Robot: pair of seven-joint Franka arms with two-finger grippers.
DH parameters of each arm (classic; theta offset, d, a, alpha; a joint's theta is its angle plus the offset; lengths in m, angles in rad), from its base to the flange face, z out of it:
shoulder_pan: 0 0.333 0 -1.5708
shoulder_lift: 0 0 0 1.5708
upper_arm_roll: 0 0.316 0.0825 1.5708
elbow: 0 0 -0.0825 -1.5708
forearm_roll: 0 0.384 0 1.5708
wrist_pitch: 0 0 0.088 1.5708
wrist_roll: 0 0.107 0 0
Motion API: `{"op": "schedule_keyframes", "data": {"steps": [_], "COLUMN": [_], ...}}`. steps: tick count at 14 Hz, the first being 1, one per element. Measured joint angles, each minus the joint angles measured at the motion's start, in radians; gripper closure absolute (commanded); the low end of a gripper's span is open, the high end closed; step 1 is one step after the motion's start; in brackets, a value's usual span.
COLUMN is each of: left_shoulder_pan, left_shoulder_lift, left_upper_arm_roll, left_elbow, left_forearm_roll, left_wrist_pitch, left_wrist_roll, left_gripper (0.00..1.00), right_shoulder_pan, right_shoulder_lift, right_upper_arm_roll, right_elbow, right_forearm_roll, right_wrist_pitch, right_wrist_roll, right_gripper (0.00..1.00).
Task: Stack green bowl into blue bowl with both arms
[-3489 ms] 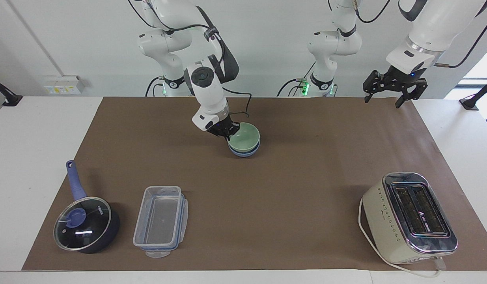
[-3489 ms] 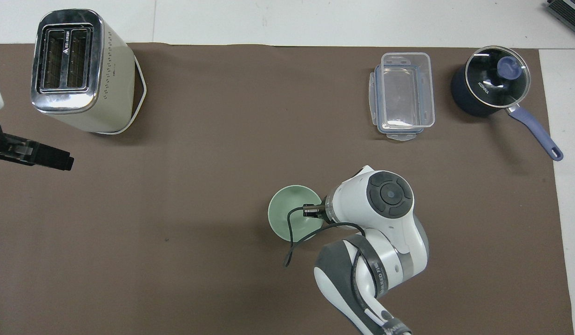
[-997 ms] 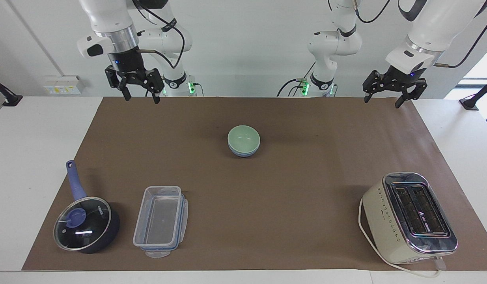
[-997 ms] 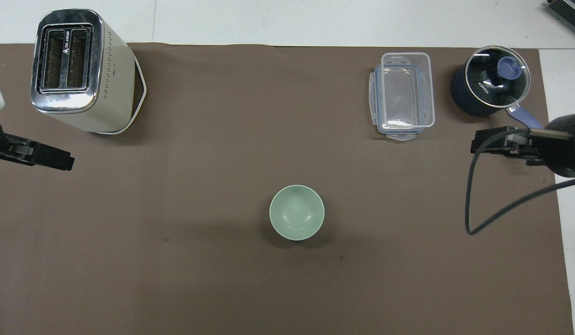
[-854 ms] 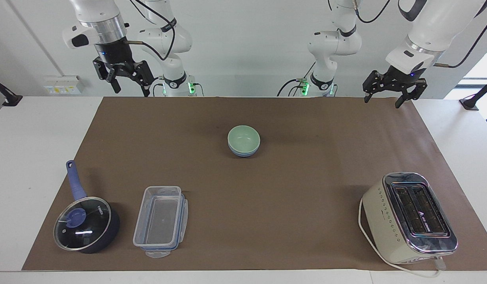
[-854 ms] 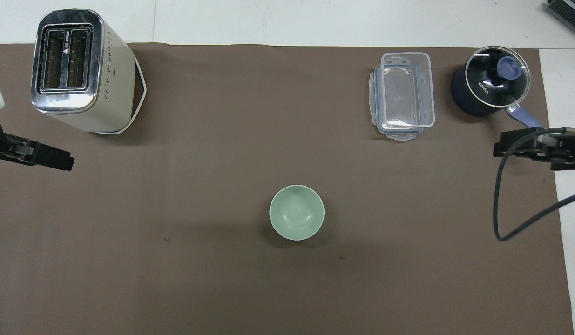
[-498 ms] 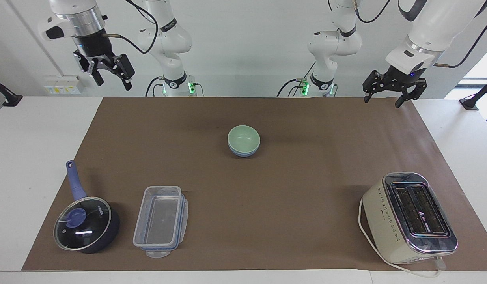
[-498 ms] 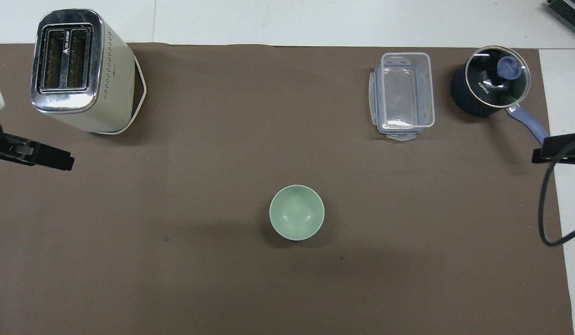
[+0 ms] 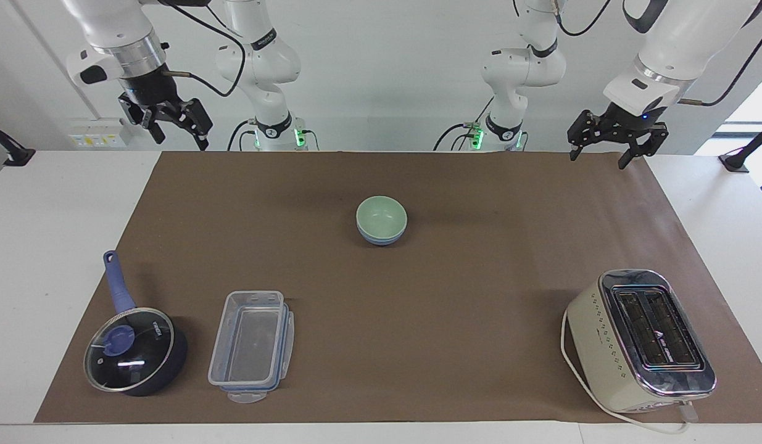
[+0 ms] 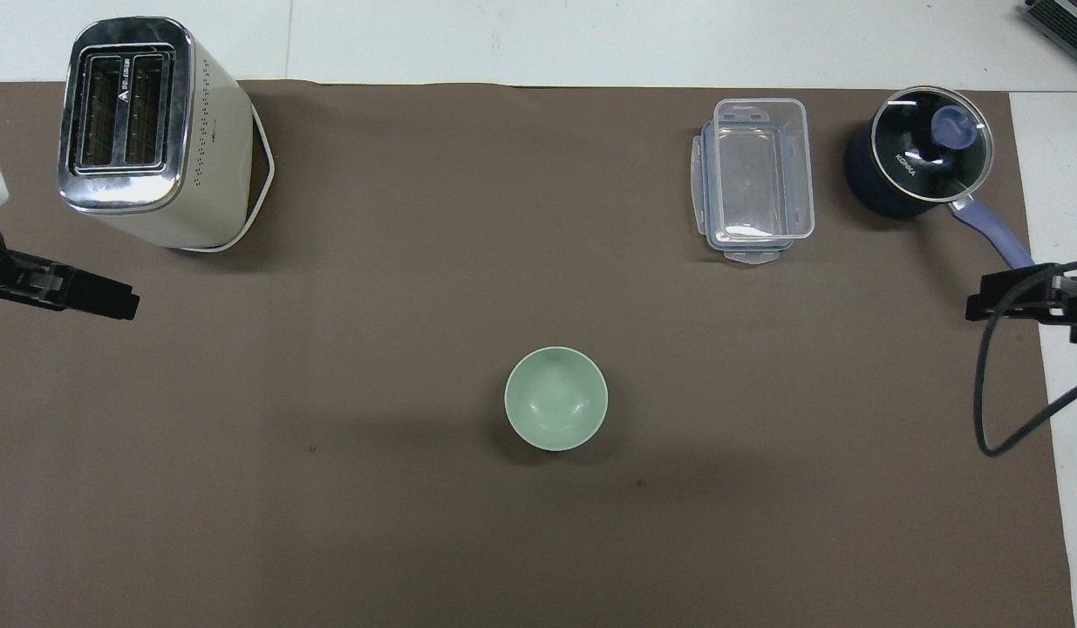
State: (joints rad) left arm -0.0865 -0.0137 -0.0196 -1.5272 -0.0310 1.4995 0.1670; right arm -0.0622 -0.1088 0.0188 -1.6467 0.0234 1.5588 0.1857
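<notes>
Green bowl (image 9: 381, 214) is seen nested in the blue bowl (image 9: 381, 237), well apart from the right gripper (image 9: 171, 123) and left gripper (image 9: 610, 139), both raised, spread and empty. Overhead, only the green bowl (image 10: 555, 399) shows; it is judged light, stiff and smooth, best pinched at the rim.

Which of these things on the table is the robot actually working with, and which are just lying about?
In the job: green bowl, nested in the blue bowl; left gripper and right gripper, both raised and open.

Lying about: toaster, saucepan, clear container.
</notes>
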Motion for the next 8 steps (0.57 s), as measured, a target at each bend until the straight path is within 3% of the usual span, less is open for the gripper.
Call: {"op": "schedule_keyframes", "data": {"steps": [8], "left_shoulder_pan": [0.0], "left_shoulder_lift": [0.0], "left_upper_arm_roll": [0.0], "left_elbow": [0.0], "left_forearm_roll": [0.0], "left_wrist_pitch": [0.0], "left_wrist_roll": [0.0], "left_gripper": [0.0], "right_shoulder_pan": [0.006], "right_shoulder_lift": [0.0], "right_upper_arm_roll": [0.01], "right_elbow": [-0.007], "right_forearm_roll": [-0.01], "right_wrist_pitch": [0.009], "right_wrist_roll": [-0.007], "right_gripper": [0.0]}}
